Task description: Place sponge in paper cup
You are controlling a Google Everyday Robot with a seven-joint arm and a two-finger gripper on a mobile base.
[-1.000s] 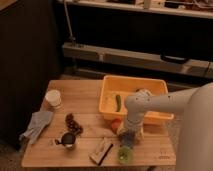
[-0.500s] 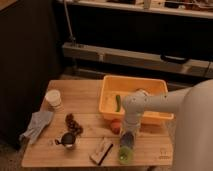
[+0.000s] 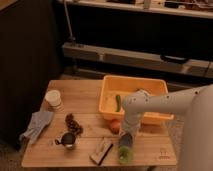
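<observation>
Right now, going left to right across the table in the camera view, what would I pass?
gray cloth → paper cup → dark cluster → sponge → small orange object → gripper, low near the table's front edge, just above a green cup.

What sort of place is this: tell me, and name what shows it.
Probably a robot test area in a lab or workshop: a small wooden table staged with a paper cup and a yellow bin, dark industrial shelving behind. The gripper hangs low near the table's front edge.
</observation>
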